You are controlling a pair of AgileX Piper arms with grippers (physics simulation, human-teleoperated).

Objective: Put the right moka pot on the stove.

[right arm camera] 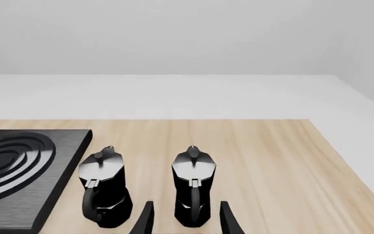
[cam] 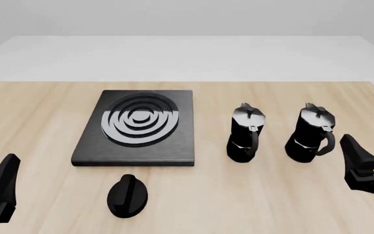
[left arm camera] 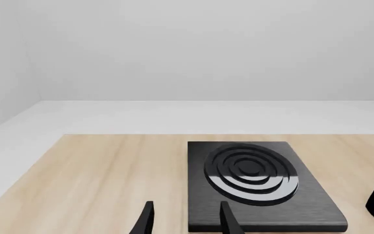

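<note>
Your right gripper [right arm camera: 184, 219] open, empty, just in front and to the right of the right pot [cam: 310, 132], pot upright on the table [cam: 37, 112] beside its twin [cam: 245, 133], stove [cam: 136, 128] well left, your left gripper [left arm camera: 184, 219] open.

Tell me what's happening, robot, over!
Left gripper and right gripper open, empty. Right black faceted moka pot upright on table, untouched. Twin pot stands between it and flat black stove.

Both arms end in matte black angular wedges, each with two slim, tapered black fingers [right arm camera: 146, 217].
</note>
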